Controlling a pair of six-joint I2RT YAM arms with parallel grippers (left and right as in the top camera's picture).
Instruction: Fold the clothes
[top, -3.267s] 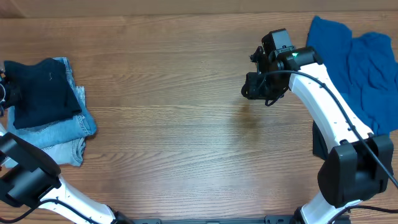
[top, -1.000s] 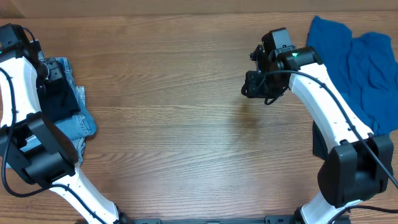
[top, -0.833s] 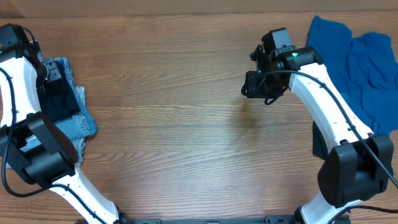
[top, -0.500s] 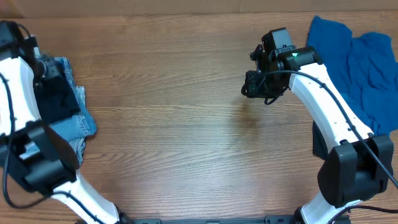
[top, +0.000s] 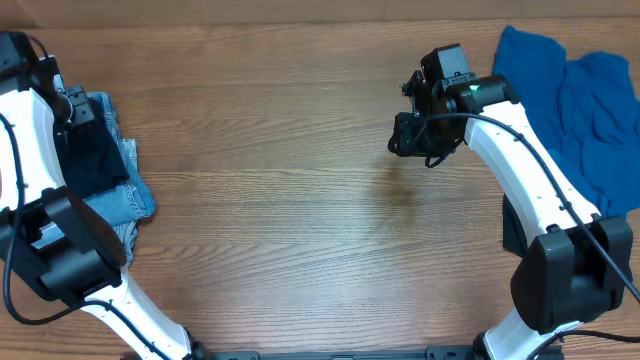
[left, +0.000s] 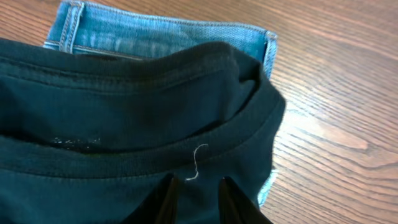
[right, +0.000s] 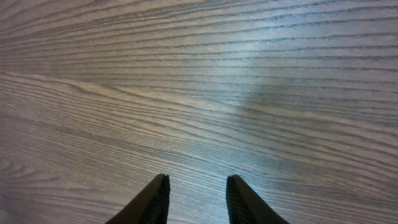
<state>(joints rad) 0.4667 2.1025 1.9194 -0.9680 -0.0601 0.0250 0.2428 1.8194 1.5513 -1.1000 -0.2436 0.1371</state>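
Note:
The clothes lie in two places. A folded dark navy top (top: 95, 160) (left: 124, 118) rests on folded light-blue jeans (top: 135, 200) (left: 168, 34) at the table's far left. A crumpled bright blue garment (top: 580, 110) lies at the far right. My left gripper (top: 78, 110) (left: 196, 191) hangs just over the navy top near its collar, open by a narrow gap, with cloth showing beneath and nothing pinched. My right gripper (top: 410, 140) (right: 198, 194) hovers open above bare wood right of centre, holding nothing.
The wooden table (top: 290, 200) stretches between the two piles. A dark cloth patch (top: 512, 232) shows beside the right arm's lower link. A loose white thread (left: 198, 163) lies on the navy top just ahead of the left fingertips.
The left arm swung up over the stack earlier, and its jaws have just parted from shut to a narrow gap. The right arm and the clothes have not moved.

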